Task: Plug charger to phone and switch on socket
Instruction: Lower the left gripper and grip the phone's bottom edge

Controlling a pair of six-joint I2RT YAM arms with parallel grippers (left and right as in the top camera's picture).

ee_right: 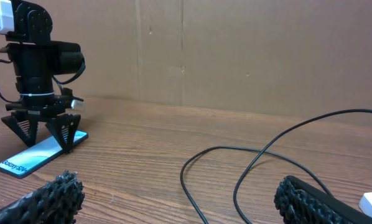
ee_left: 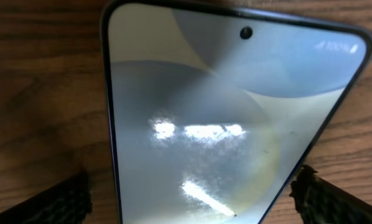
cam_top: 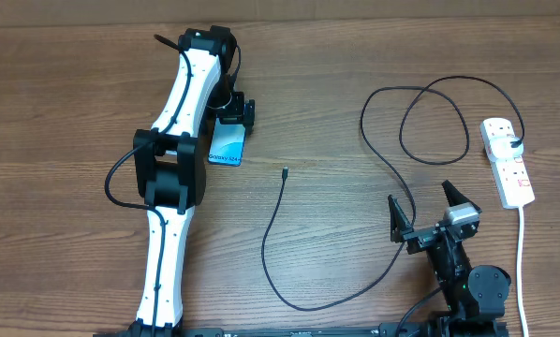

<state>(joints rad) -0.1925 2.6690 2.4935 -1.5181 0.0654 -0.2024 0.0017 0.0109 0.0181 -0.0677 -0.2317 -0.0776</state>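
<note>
The phone (cam_top: 228, 148) lies flat left of centre, its light-blue screen up and "Galaxy S24" at its near edge. My left gripper (cam_top: 233, 114) is open and stands over the phone's far end, one finger on each side. In the left wrist view the phone's screen (ee_left: 223, 112) fills the frame between the open fingers (ee_left: 192, 196). The charger, a thin black cable (cam_top: 280, 243), has its small tip (cam_top: 286, 172) lying free on the table. Its white plug (cam_top: 515, 142) sits in the white socket strip (cam_top: 509, 173). My right gripper (cam_top: 428, 208) is open and empty above the cable (ee_right: 236, 168).
The cable loops widely across the right half of the table (cam_top: 430, 112). The strip's white cord (cam_top: 521, 262) runs toward the front edge at the right. A cardboard wall (ee_right: 236, 50) stands behind the table. The phone (ee_right: 41, 155) and left gripper (ee_right: 44, 127) show in the right wrist view.
</note>
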